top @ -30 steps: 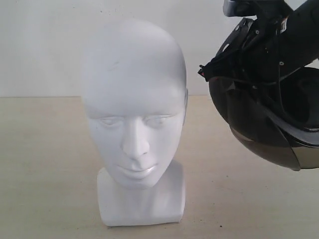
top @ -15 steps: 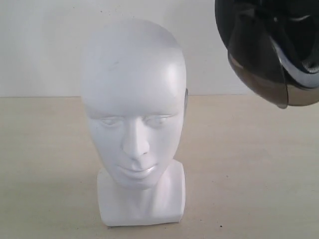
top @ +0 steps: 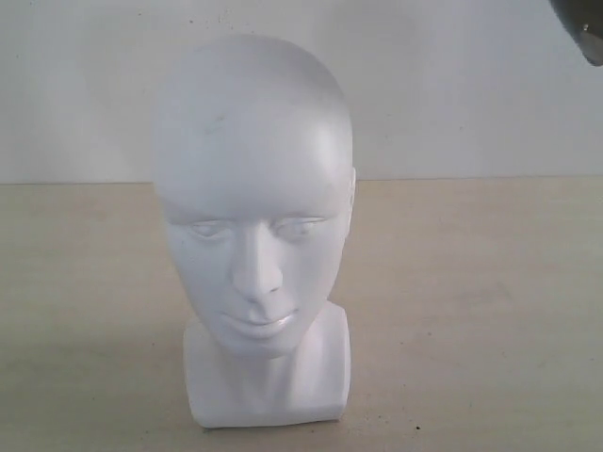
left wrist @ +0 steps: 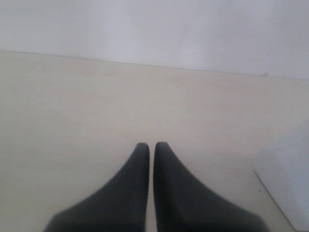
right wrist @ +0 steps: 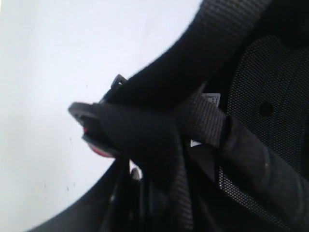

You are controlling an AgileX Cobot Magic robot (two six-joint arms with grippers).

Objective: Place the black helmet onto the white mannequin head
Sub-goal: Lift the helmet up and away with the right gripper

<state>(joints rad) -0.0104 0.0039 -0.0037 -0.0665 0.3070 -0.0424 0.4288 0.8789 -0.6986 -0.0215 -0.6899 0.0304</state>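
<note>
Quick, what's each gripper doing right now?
Left gripper: shut, nothing in it.
Right gripper: jaws hidden; the helmet is up in the air close against its wrist, so most likely holding it.

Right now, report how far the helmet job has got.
Done: the black helmet is off the table, only its edge showing at the exterior view's top right corner. In hand: its straps and lining fill the right wrist view, so the right arm seems to carry it; the left end effector is shut and empty. Left: the white mannequin head is bare.
</note>
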